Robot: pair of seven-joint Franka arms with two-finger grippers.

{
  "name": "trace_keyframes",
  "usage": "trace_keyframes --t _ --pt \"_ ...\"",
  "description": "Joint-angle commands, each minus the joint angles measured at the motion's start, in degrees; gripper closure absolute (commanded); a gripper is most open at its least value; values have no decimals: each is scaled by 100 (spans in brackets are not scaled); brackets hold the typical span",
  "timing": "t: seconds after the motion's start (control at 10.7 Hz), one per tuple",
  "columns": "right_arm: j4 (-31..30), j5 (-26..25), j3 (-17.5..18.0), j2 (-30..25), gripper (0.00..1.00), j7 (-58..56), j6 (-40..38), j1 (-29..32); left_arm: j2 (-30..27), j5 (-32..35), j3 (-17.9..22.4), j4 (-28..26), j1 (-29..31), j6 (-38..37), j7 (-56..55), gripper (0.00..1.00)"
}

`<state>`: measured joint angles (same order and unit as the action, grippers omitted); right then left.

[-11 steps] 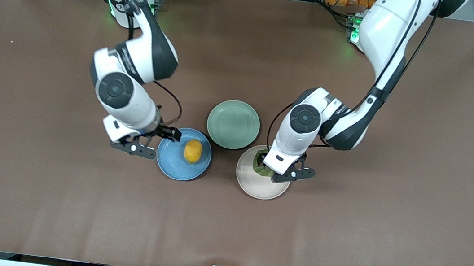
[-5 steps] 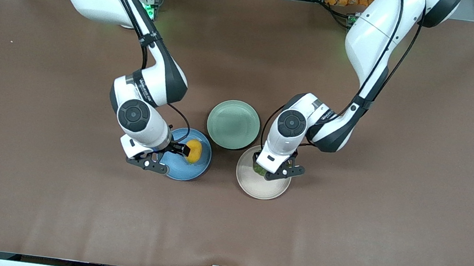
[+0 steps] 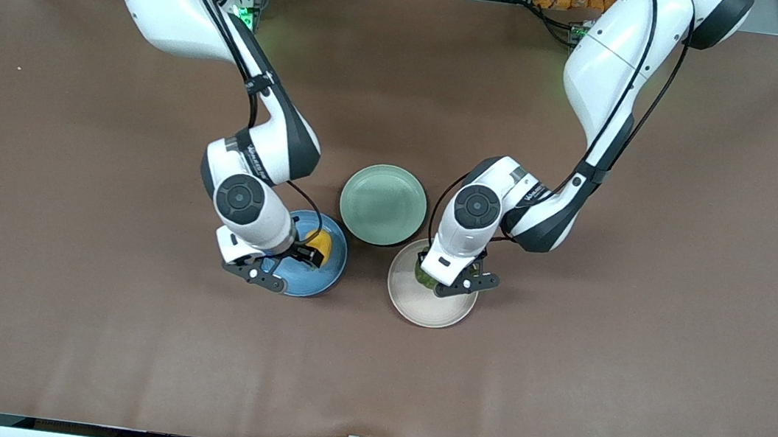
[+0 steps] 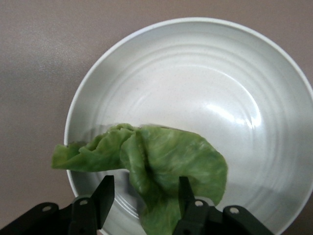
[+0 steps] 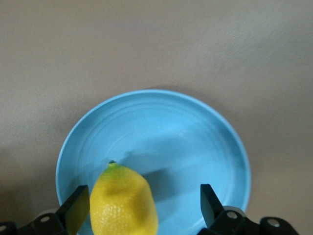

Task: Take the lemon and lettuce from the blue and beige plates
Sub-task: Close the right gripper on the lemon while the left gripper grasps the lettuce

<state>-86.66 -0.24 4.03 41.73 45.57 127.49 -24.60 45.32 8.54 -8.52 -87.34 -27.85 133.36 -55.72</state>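
Left gripper (image 4: 142,198) low over beige plate (image 4: 195,63), fingers part-spread astride a fold of the lettuce (image 4: 161,161); leaf not yet pinched, as far as the wrist view shows. Right gripper (image 5: 144,208) over blue plate (image 5: 186,127), fingers spread wide; lemon (image 5: 123,203) sits off-centre between them, close to one finger. Judgement: before shutting, shift right gripper sideways so lemon is centred, else it may roll out. Left should pinch the thick fold, not the thin edge.

Front view hides both gripper gaps under the wrists; only it shows the mint-green plate (image 3: 383,204) lying empty between the arms.
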Motion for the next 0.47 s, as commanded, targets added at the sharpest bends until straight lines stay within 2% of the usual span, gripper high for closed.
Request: trace_keyframes --t 0.0,0.09,0.28,0.37 --pt "194 -2 -16 151 0 294 30 -228 65 165 61 112 -71 41 -176 62" --pt "194 -2 -16 151 0 451 30 -342 65 157 61 112 -71 41 -176 77" --pt "185 -2 -16 151 0 558 39 -475 73 157 61 112 -71 41 -210 100" --pt "159 -54 -25 160 0 550 48 -493 65 157 61 112 -71 41 -219 100"
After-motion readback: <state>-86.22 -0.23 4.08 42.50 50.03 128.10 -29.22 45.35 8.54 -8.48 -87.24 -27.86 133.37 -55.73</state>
